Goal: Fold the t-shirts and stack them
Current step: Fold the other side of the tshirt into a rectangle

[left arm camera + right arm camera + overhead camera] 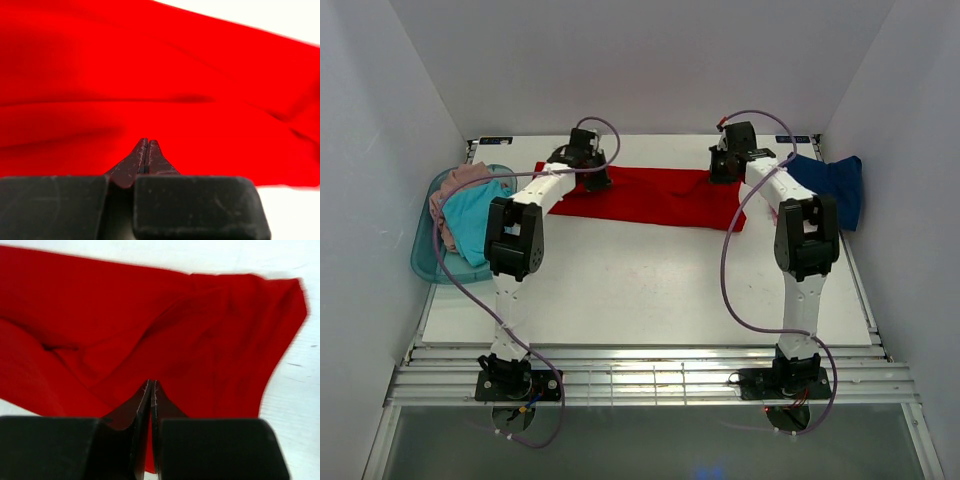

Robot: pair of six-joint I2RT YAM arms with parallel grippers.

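Observation:
The bright red t-shirt [655, 197] lies as a wide band across the far middle of the table; it also fills the left wrist view [150, 75] and the right wrist view [150, 325]. My left gripper [596, 180] is at its far left edge, jaws shut above the cloth. My right gripper [723, 173] is at its far right edge, jaws shut above the cloth [151, 382]. The navy blue t-shirt [832, 186] lies folded at the far right. The turquoise t-shirt [475, 225] and a pink one [458, 182] lie in the tub.
The translucent teal tub [423, 262] stands at the table's left edge. White walls close in the left, back and right sides. Cables loop off both arms. The white tabletop [650, 285] in front of the red shirt is bare.

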